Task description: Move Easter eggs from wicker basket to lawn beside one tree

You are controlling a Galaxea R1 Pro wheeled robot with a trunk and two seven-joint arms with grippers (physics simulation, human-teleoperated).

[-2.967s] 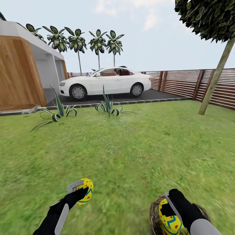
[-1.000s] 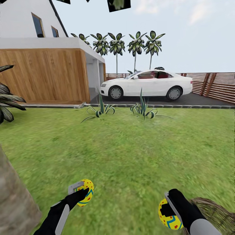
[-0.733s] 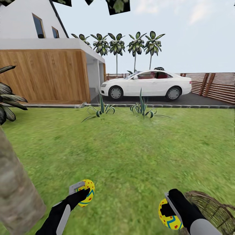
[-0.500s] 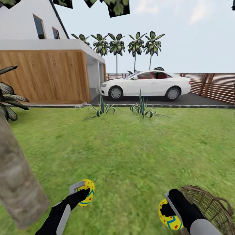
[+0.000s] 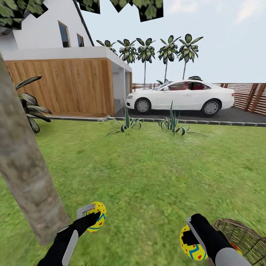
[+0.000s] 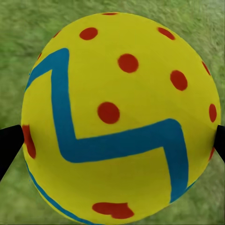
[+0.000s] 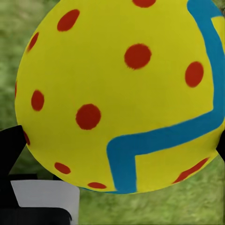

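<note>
Bright, even daylight with no cast shadows or glare; the lawn [image 5: 155,173] looks smeared and soft up close, and both wrist views show blurred grass

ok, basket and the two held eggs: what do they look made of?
Wicker basket: brown woven wicker, matte; the open lattice of strands shows at its rim.

Egg in the left pincer and egg in the right pincer: smooth, hard-looking yellow shell with painted blue zigzags and red dots, no seams or glare. Plastic or painted real shell, can't tell.
</note>
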